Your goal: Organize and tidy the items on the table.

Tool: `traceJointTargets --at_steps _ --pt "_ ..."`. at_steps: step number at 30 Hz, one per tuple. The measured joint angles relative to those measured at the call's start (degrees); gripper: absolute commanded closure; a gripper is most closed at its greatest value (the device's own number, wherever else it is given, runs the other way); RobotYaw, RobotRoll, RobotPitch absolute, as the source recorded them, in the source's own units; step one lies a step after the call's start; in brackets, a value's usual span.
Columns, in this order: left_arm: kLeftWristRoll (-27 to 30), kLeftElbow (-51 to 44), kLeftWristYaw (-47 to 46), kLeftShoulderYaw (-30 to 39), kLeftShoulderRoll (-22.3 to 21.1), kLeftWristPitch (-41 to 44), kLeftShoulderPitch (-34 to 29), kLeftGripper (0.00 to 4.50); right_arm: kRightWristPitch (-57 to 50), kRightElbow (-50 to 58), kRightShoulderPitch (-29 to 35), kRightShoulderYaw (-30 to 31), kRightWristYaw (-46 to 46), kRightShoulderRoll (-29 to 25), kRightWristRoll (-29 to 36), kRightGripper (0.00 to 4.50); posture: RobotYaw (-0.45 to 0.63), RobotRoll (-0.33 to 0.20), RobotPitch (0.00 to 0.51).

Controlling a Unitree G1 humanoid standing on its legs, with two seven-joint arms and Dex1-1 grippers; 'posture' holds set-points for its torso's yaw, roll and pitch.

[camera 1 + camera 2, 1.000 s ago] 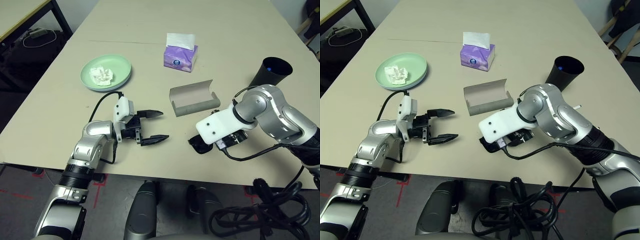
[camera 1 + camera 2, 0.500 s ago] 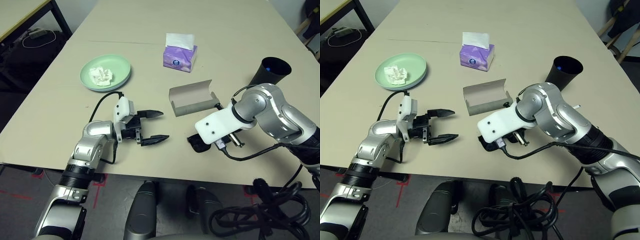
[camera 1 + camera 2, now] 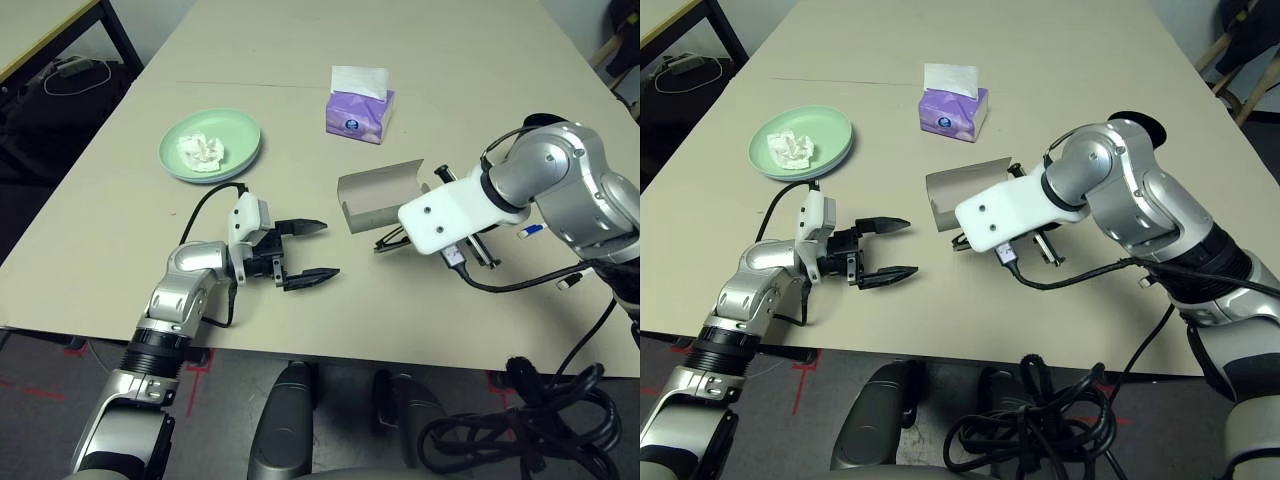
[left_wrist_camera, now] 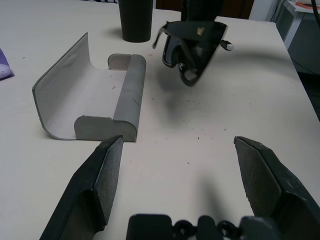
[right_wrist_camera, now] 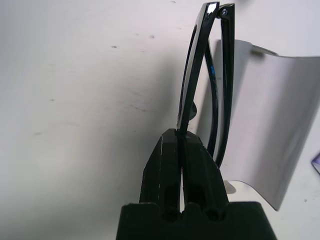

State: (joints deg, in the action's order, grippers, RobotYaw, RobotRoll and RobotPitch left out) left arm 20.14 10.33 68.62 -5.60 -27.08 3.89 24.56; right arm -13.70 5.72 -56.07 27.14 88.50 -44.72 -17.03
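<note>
head view: the right end effector (image 3: 962,241) is clamped on the glasses (image 3: 392,240), up off the counter (image 3: 300,50), just beside the open case (image 3: 375,195). the left end effector (image 3: 305,250) is wide apart and holds nothing.

left wrist view: the glasses (image 4: 192,47) hang near the case (image 4: 100,107). they look light, thin and easy to snap.

right wrist view: the fingers (image 5: 172,160) pinch one thin edge of the frame. that is a small, slippery hold, so go slow.
</note>
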Motion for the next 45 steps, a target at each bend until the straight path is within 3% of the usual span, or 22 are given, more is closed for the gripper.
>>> traceJointTargets --at_steps 15,32,45 --pt "-0.1 -0.6 -3.3 0.6 -0.8 1.6 0.8 0.0 11.3 -26.2 -9.0 2.0 -8.5 9.8 -6.5 4.49 0.26 0.0 0.168" --pt "-0.9 -0.9 -5.3 0.5 0.4 0.8 -0.4 0.0 11.8 -35.6 -15.9 2.1 -1.0 11.8 -7.2 4.49 0.26 0.0 0.188" --pt "-0.9 -2.8 -6.4 0.5 0.5 0.6 -1.7 0.0 14.0 -39.9 -16.4 3.4 -0.4 14.2 -8.0 4.49 0.28 0.0 0.201"
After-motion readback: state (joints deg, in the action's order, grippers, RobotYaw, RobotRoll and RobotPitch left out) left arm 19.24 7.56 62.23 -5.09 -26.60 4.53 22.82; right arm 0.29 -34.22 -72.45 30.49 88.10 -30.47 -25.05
